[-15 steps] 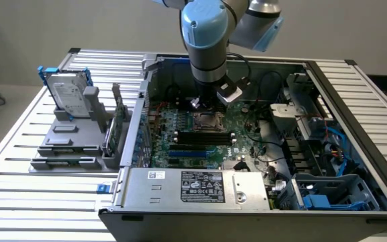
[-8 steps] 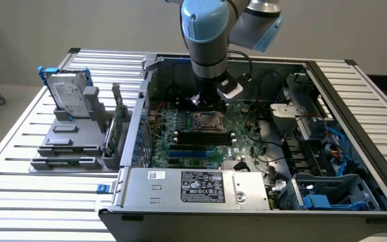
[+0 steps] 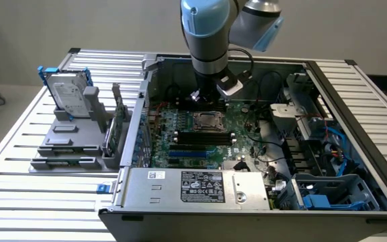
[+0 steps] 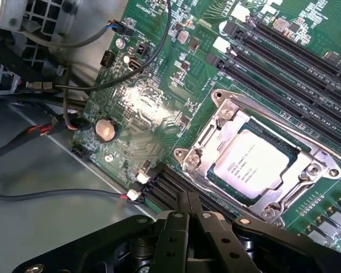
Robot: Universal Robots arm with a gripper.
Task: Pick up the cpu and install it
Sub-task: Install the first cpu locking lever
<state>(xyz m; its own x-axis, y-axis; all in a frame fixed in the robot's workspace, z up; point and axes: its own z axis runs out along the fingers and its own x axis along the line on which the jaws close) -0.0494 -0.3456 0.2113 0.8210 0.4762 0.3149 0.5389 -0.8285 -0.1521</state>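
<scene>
From my remote station I see the gripper [image 4: 190,213] hanging low inside the open computer case [image 3: 355,126], just over the green board [image 3: 180,126], with its two black fingers [image 4: 179,227] pressed together and nothing between them. The cpu [image 4: 253,162], pale silver top with printed lettering, lies flat in the metal-framed socket [image 4: 216,122] near the middle of the board; in the wrist view it sits level inside the frame, and I read it as already seated there, though I cannot tell whether the retaining frame is latched. The gripper tips are just beside the socket's edge, apart from the chip, not touching it. The case sits on a slatted table [image 3: 18,176]; towards the table's edge on the exterior view's left a grey holder [image 3: 69,146] carries the hard drive [image 3: 66,93] standing upright. Risks as I judge them: the closed fingertips are close to the black connectors [image 4: 159,185] and the thin red and black wires [image 4: 57,125] running along the board's edge, so a sideways drift could snag a wire or scrape a connector. A downward push with the tips off-centre could press on the socket frame and tilt the chip against the contacts beneath. The memory slots [image 4: 284,62] beside the socket leave little room on that side.
</scene>
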